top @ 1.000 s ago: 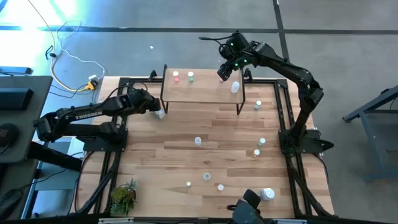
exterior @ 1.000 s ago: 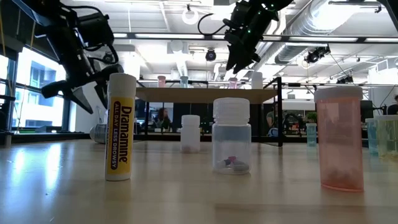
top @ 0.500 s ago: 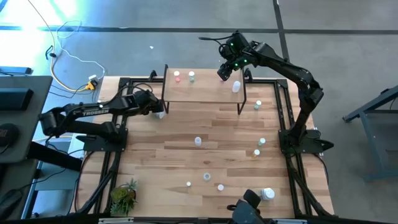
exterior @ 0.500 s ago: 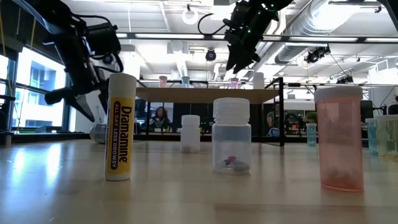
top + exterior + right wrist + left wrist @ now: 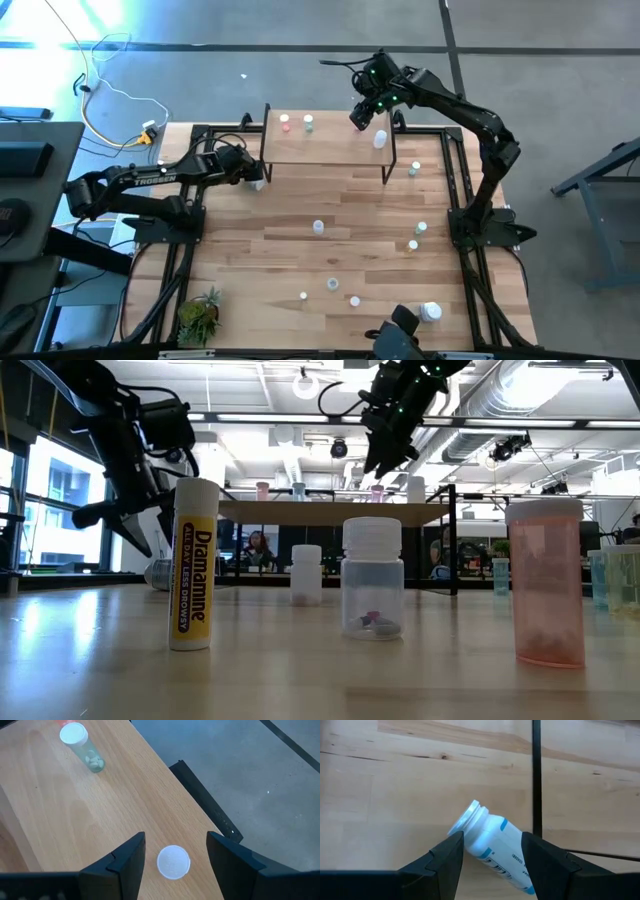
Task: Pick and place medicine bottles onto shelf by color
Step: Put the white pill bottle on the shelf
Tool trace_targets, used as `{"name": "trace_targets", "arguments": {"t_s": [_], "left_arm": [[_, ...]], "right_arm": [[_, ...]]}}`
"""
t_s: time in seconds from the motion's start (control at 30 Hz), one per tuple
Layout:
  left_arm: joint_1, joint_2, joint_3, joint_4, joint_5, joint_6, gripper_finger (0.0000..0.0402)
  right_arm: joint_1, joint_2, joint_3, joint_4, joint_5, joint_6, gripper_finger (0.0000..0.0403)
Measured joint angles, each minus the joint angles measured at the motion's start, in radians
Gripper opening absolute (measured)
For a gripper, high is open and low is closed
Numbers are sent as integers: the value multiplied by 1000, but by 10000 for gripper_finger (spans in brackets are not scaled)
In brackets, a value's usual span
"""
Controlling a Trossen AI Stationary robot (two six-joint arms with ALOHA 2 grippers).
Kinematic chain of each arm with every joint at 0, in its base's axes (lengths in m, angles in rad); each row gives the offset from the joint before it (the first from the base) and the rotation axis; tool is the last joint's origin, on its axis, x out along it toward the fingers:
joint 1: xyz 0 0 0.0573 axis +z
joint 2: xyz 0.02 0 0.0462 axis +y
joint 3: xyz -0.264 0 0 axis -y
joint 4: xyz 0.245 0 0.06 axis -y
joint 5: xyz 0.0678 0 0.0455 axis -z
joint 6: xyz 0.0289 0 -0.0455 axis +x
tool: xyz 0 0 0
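One shelf [image 5: 325, 142], four bottles on it, one potted plant [image 5: 199, 314], two arms.

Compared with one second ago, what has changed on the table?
The left arm dipped slightly, bringing the left claw closer to the white bottle by the shelf's leg. The right claw stayed above the shelf, and the loose bottles stayed in place.

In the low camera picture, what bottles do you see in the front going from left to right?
Dramamine tube → small white bottle, farther back → clear bottle with white cap → pink bottle.
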Motion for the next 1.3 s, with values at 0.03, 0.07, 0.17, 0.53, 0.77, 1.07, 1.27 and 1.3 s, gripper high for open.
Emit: {"name": "trace_targets", "arguments": {"t_s": [0.03, 0.07, 0.17, 0.53, 0.77, 1.07, 1.27, 1.3], "left_arm": [[0, 0, 0, 0, -8, -1, 191], [-1, -1, 0, -1, -18, -1, 191], [-1, -1, 0, -1, -39, -2, 190], [13, -76, 0, -121, -92, -21, 190], [63, -83, 0, -105, -132, -59, 190], [131, -18, 0, -19, -88, -19, 190], [191, 51, 0, 8, -28, 25, 190], [199, 62, 0, 8, -12, 30, 190]], "right_arm": [[0, 0, 0, -2, 0, 0, 202], [0, 0, 0, -4, 0, 0, 202], [0, 0, 0, -13, 0, 0, 202], [0, 0, 0, -20, 0, 0, 202], [0, 0, 0, -19, 0, -1, 202], [0, 0, 0, -19, 0, -2, 202], [0, 0, 0, -19, 0, 6, 202], [0, 0, 0, -19, 0, 6, 202]]}}
